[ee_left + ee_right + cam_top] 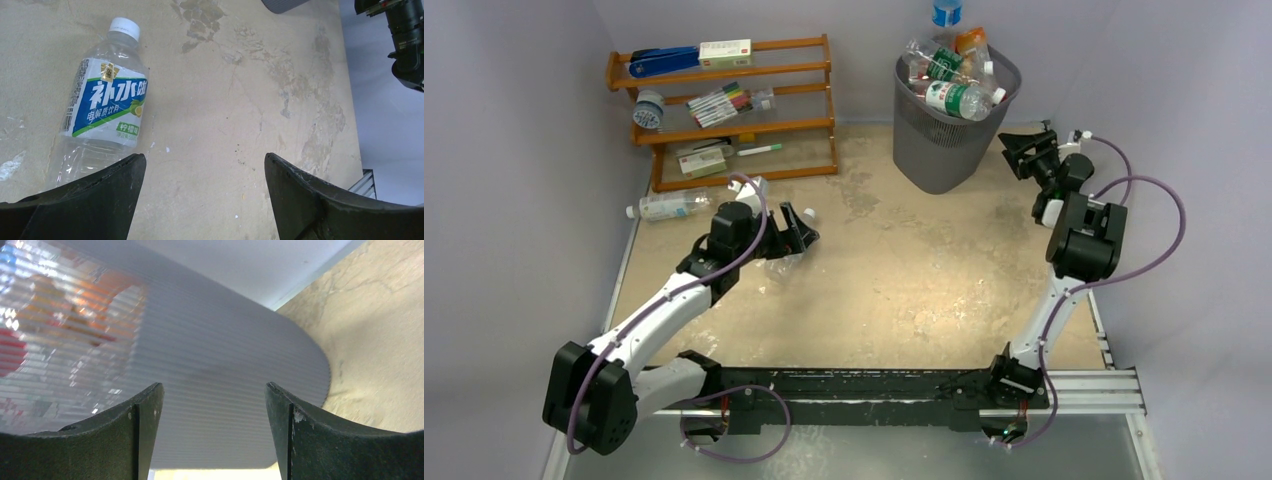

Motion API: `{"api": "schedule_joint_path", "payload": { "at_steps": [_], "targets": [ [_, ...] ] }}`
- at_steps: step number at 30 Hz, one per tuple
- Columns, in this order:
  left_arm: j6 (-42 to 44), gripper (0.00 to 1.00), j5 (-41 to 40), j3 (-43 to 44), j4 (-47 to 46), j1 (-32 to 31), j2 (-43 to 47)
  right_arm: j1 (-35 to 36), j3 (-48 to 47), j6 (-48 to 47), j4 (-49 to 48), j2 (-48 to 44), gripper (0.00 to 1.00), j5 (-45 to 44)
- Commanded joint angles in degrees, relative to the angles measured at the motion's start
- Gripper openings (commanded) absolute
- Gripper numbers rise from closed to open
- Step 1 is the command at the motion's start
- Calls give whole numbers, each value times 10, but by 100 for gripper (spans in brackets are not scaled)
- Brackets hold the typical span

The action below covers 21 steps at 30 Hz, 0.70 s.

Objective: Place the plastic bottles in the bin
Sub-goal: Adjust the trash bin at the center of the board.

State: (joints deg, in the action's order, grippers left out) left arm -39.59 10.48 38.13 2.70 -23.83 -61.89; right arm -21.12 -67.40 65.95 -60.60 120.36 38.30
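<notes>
Plastic bottle (105,107), white-capped, lies just beside my left claw (205,165), spread wide; next I must straddle and grip it.

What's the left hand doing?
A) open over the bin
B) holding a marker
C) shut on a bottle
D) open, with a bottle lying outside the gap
D: the left hand is open with only bare table in the gap, and the white-capped bottle lies flat off to one side, ungripped.
</notes>
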Motion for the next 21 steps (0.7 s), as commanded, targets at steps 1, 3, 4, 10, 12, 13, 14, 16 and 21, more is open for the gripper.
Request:
{"api": "schedule_joint_path", "payload": {
  "at_steps": [1, 3, 4, 10, 12, 13, 14, 16, 21],
  "targets": [
    [14, 89, -2, 15, -18, -4, -14, -6, -90, 43, -39, 54, 77, 9],
    [17, 89, -3, 22, -13, -4, -16, -9, -119, 48, -37, 76, 77, 8],
    [19, 89, -4, 25, -9, -4, -18, -9, -133, 49, -33, 87, 77, 6],
    [23, 89, -6, 40, -1, -4, -27, -9, -232, 76, -45, 169, 77, 22],
    [25, 89, -7, 41, -1, -4, -32, -6, -273, 90, -45, 200, 77, 43],
    [24, 89, -8, 41, -1, -5, -34, -5, -293, 93, -41, 215, 77, 55],
    [24, 89, -7, 42, -1, -4, -36, -2, -316, 95, -34, 231, 77, 68],
    [24, 89, -7, 42, -2, -6, -39, 2, -352, 101, -26, 258, 77, 90],
    [28, 89, -12, 49, 3, -8, -43, 15, -401, 124, -44, 301, 77, 123]
  ]
}}
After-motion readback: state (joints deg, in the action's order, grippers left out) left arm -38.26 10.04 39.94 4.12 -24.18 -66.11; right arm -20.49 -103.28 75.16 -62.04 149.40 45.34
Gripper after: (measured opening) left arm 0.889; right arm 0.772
